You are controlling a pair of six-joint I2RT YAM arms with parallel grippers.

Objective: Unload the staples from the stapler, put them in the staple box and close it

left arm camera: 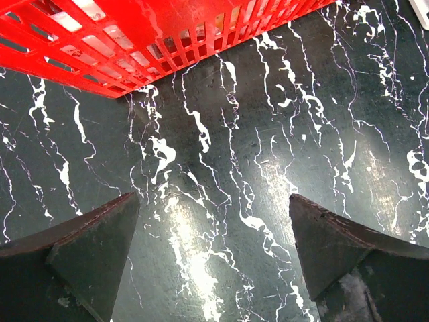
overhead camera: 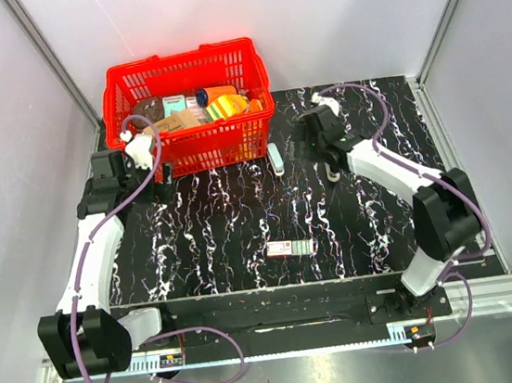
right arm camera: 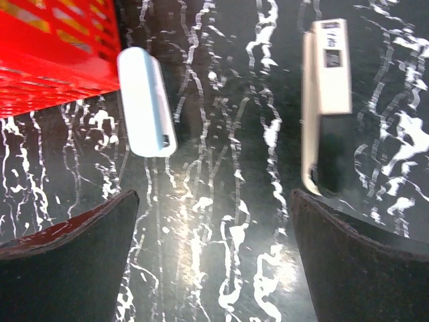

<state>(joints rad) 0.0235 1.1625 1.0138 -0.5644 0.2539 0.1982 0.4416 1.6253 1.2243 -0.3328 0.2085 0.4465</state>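
The stapler (right arm camera: 327, 87) lies on the black marbled table as a narrow bar, with a pale silvery channel along it and a black near end. It sits just beyond my right fingertip and is partly blurred. In the top view it shows only as a small pale bar (overhead camera: 332, 174) under my right arm. My right gripper (right arm camera: 213, 201) (overhead camera: 317, 151) is open and empty, with bare table between its jaws. My left gripper (left arm camera: 213, 198) (overhead camera: 160, 173) is open and empty over bare table in front of the basket.
A red basket (overhead camera: 197, 150) (left arm camera: 154, 27) (right arm camera: 47, 74) full of goods stands at the back left. A pale blue-and-white oblong (overhead camera: 275, 159) (right arm camera: 146, 100) lies beside it. A small red-green-white box (overhead camera: 290, 248) lies at mid-table.
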